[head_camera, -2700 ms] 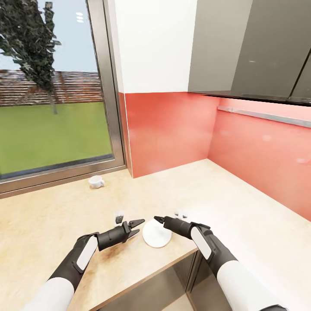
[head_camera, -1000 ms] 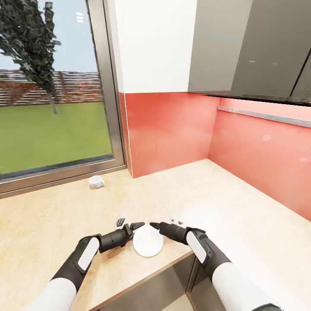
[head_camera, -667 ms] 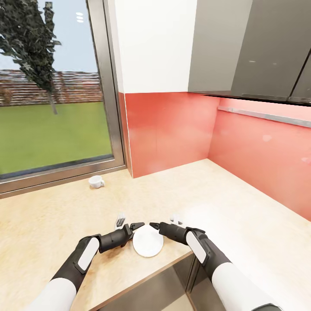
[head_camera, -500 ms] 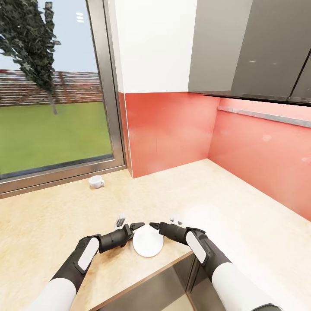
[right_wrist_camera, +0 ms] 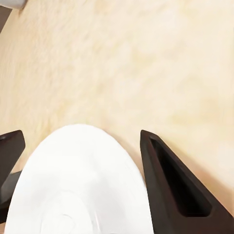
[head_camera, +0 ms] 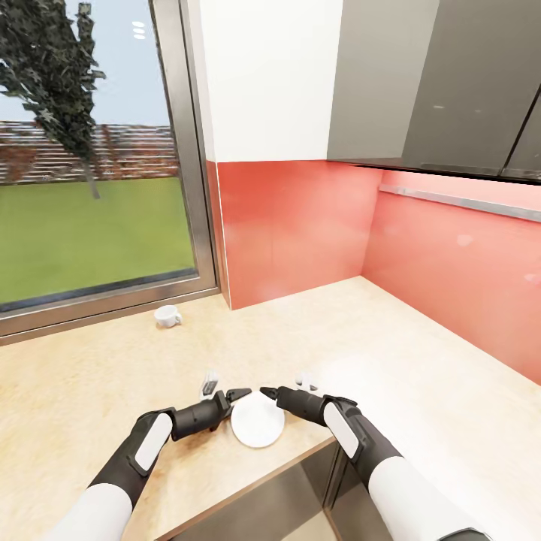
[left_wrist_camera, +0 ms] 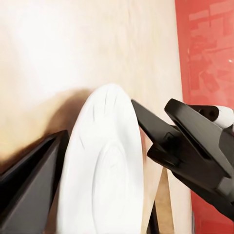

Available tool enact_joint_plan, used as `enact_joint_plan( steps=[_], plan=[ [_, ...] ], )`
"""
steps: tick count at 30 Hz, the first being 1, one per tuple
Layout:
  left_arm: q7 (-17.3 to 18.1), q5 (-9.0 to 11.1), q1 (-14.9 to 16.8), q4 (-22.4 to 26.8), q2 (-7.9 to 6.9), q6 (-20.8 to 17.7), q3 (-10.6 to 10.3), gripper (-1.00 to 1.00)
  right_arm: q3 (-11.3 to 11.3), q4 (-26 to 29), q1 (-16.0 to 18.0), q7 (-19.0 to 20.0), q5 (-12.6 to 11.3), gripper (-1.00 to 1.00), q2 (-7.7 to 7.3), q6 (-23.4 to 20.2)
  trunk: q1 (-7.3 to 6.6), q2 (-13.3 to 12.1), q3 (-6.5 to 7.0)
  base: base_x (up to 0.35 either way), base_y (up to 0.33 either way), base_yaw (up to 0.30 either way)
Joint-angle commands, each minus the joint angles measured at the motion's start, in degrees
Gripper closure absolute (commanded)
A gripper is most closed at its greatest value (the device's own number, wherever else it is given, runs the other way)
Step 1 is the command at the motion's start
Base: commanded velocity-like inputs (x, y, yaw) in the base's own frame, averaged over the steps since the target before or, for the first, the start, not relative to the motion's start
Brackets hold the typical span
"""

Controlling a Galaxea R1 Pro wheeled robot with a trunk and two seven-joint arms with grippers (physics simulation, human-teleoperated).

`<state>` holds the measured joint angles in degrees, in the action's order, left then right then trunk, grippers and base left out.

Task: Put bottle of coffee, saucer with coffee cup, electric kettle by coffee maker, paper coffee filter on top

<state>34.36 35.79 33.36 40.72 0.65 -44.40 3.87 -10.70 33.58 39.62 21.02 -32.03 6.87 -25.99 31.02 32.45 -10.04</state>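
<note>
Between both sets of open jaws, saucer (head_camera: 258, 425) (white), tilted above countertop (head_camera: 391, 361) edge

The saucer (head_camera: 258, 425) is a plain white round dish, tilted above the pale mottled countertop (head_camera: 90, 383) close to its front edge. The coffee cup (head_camera: 167, 316), small, white and upright with its handle showing, stands well apart near the window side.

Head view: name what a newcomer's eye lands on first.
The white saucer above the countertop's near edge, flanked by the left hand and right hand, both open around it. Next, the small white coffee cup standing alone by the window, left of the red backsplash.
</note>
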Motion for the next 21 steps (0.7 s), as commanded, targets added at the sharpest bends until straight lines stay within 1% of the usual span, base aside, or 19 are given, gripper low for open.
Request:
enact_joint_plan(
  steps=[1,8,21],
  plan=[
    [0.10,-0.64,0.04,-0.03,0.06,-0.64,0.20,-1.00,-0.11,0.00,0.02,-0.11,-0.05,-1.00,-0.02,-0.34,0.02,0.08,-0.11,0.000,0.000,0.000],
    [0.10,-0.63,0.04,-0.01,0.06,-3.72,0.10,-1.00,-0.11,0.00,0.02,-0.11,-0.05,-1.00,-0.02,-0.35,0.02,0.08,-0.11,0.000,0.000,0.000],
    [0.03,-0.85,0.04,0.03,-0.10,-4.44,-0.43,-1.00,-0.11,0.00,0.02,-0.11,-0.05,-1.00,-0.02,-0.33,0.02,0.08,-0.11,0.000,0.000,0.000]
  ],
)
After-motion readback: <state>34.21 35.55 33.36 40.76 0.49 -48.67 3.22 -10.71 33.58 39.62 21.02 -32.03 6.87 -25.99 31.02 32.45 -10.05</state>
